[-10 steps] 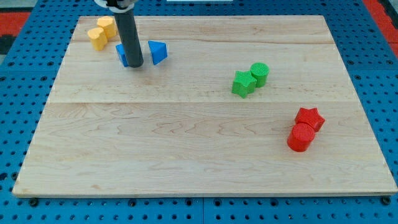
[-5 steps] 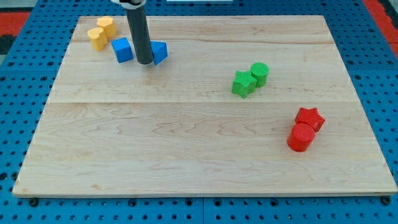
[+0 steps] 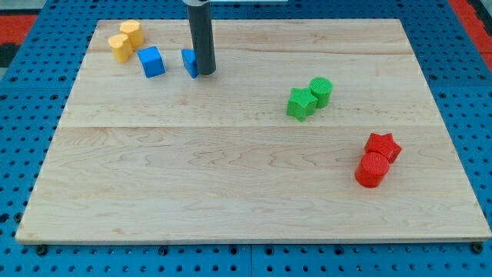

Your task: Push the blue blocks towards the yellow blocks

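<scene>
Two yellow blocks sit touching each other at the view's top left corner of the wooden board. A blue cube lies just to their lower right, a small gap away. A second blue block lies further right, partly hidden by my rod. My tip rests on the board against that block's right side.
A green star-like block and a green cylinder touch right of the middle. A red star and a red cylinder touch near the right edge.
My rod has moved rightward, from beside the blue cube, past the gap between the blue blocks, to the right side of the second blue block. The blocks have barely shifted.
</scene>
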Controlling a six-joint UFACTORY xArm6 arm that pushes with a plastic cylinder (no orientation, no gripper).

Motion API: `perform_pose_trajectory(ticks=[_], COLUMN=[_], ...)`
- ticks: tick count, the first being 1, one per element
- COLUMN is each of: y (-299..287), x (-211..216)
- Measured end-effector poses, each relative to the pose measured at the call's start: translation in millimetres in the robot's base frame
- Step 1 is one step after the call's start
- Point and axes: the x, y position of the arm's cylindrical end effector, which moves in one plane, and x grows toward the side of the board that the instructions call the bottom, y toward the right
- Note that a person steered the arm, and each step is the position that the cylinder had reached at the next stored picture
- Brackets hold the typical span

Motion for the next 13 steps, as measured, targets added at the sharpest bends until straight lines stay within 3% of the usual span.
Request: perform_pose_trajectory(ticks=[3,4,6,13], y=[-49,0,-41,-52], x=[-13,-3,-29,-45])
